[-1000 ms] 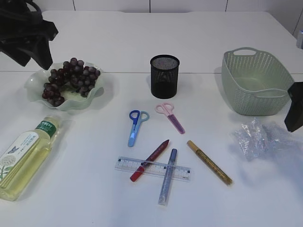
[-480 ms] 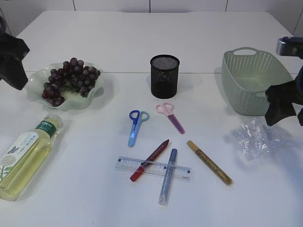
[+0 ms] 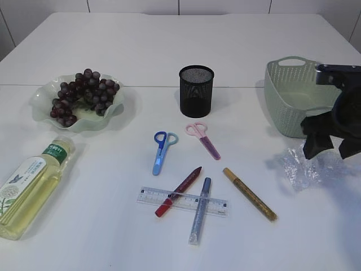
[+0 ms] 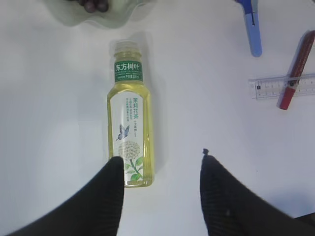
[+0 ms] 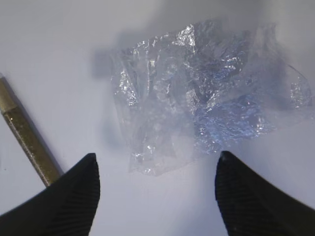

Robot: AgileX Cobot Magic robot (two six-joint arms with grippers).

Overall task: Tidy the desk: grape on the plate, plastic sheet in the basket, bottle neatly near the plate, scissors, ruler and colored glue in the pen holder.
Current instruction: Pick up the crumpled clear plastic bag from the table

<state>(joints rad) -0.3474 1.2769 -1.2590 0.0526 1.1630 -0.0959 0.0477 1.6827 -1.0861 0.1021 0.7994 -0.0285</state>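
Observation:
My right gripper (image 3: 329, 151) (image 5: 157, 156) hangs open just above the crumpled plastic sheet (image 3: 302, 166) (image 5: 197, 108), a finger on either side of its near edge. In the left wrist view my left gripper (image 4: 161, 157) is open above the lying bottle (image 4: 130, 132) (image 3: 31, 186), with its left finger over the bottle's base. That arm is out of the exterior view. The grape bunch (image 3: 84, 95) lies on the green plate (image 3: 39, 104). Blue scissors (image 3: 162, 151), pink scissors (image 3: 203, 138), the ruler (image 3: 183, 201) and two glue pens (image 3: 199, 210) and a red crayon lie mid-table.
The black mesh pen holder (image 3: 196, 90) stands upright behind the scissors. The green basket (image 3: 304, 101) sits just behind the plastic sheet, with the right arm in front of its near corner. A gold glue pen (image 5: 27, 140) lies left of the sheet.
The left arm has drawn off the left edge of the exterior view. The right arm has come in from the right edge and now sits over the plastic sheet. Both grippers stayed open.

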